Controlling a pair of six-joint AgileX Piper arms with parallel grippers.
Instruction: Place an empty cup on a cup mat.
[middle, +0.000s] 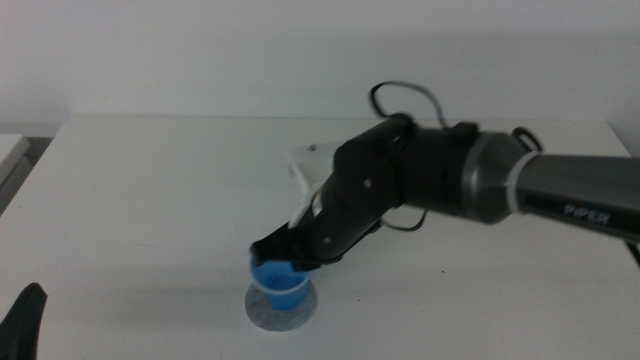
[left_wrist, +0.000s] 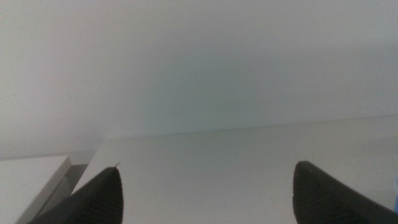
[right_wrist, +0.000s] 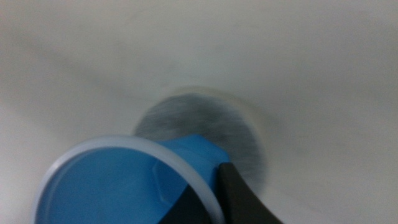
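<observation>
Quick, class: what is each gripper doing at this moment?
Left gripper: open, empty, waiting at the table's near edge.
Right gripper: shut on the cup, over the cup mat.

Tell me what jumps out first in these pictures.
The right gripper reaches in from the right, shut on the bright blue cup at its rim, with the cup over the grey cup mat near the table's front edge. The left gripper waits at the bottom left corner, jaws open.
</observation>
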